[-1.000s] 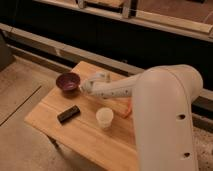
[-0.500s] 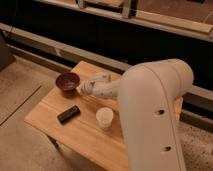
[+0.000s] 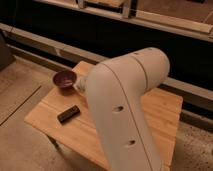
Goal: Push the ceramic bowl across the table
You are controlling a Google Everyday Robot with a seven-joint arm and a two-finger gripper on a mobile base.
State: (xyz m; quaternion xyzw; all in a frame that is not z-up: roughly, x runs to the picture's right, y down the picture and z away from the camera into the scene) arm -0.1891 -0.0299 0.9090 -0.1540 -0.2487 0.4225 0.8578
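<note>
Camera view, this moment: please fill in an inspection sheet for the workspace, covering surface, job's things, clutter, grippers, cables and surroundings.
Surface: light wooden table with a plank top, standing on a speckled floor.
Job's things: dark maroon bowl, upright, near the table's far left corner.
Clutter: small black block lying flat near the left front edge, apart from the bowl.
Grippers: gripper at the bowl's right side, mostly hidden behind the big white arm; contact cannot be told.
Cables: nothing seen.
Surroundings: dark wall with pale horizontal rails behind the table.
</note>
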